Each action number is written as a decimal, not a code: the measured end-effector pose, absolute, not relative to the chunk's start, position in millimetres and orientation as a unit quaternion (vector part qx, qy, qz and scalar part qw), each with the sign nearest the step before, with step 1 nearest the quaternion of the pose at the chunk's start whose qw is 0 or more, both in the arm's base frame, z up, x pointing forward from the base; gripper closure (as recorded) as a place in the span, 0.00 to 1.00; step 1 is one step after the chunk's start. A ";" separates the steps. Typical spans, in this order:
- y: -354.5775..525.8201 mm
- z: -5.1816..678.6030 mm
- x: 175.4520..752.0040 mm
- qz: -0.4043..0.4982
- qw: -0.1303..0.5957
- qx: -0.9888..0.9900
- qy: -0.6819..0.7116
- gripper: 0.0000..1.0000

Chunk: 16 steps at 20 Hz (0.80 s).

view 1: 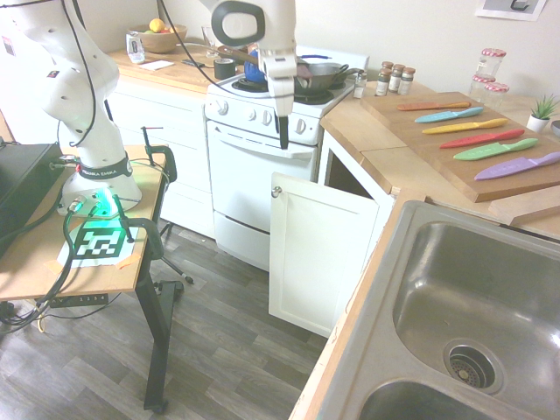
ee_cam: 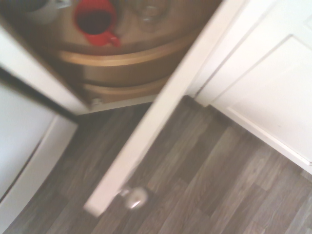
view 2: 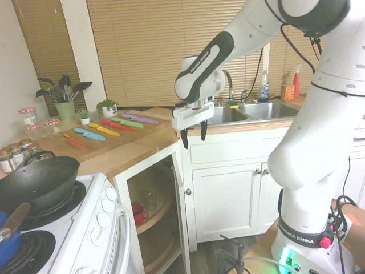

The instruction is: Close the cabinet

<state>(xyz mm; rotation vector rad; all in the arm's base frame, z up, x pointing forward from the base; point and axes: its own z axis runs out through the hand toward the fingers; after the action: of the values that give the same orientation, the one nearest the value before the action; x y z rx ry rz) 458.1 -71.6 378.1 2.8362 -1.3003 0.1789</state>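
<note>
Between the white oven [view 1: 262, 166] and the sink [view 1: 464, 324], in the first exterior view, the cabinet [view 1: 346, 179] stands open, its door [view 1: 317, 254] swung out over the floor with the round knob [view 1: 276, 191] at the upper left corner. The hand [view 1: 283, 140] hangs above that corner, pointing straight down and apart from the door. Coloured knives [view 1: 481, 131] lie on the wooden surface [view 1: 385, 162] at the right.

From the second exterior view, the hand [view 2: 194, 136] hovers over the top edge of the door [view 2: 179, 220], fingers spread wide and holding nothing. A red mug [view 2: 138, 215] sits on the round shelf inside.

Seen from the wrist view, the door [ee_cam: 161, 117] edge runs diagonally, with the knob [ee_cam: 136, 197] blurred and the red mug [ee_cam: 95, 22] on the shelf beyond.
</note>
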 end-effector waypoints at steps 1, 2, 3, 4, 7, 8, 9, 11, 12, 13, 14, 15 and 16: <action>-78.1 369.0 463.2 0.054 0.008 0.905 -0.421 0.00; -83.6 359.1 468.0 0.050 0.009 0.904 -0.425 0.00; -88.1 348.7 472.2 0.045 0.010 0.903 -0.428 0.00; -92.0 338.2 476.7 0.040 0.010 0.902 -0.431 0.00; -97.6 307.2 489.0 0.022 0.009 0.901 -0.434 0.00; -99.0 297.2 493.1 0.016 0.008 0.900 -0.435 0.00; -100.7 288.4 497.2 0.010 0.006 0.900 -0.437 0.00; -106.5 271.2 505.5 0.000 0.004 0.899 -0.438 0.00; -110.1 262.9 509.8 -0.004 0.004 0.898 -0.439 0.00; -113.3 255.1 513.6 -0.009 0.004 0.898 -0.440 0.00; -115.8 247.5 518.2 -0.013 0.003 0.898 -0.440 0.00; -117.6 240.4 522.7 -0.017 0.003 0.898 -0.439 0.00; -119.1 233.7 527.9 -0.020 0.004 0.899 -0.438 0.00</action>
<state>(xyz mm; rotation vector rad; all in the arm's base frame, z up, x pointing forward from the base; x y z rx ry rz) 527.9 -119.1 233.7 2.8157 -1.3731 -0.0624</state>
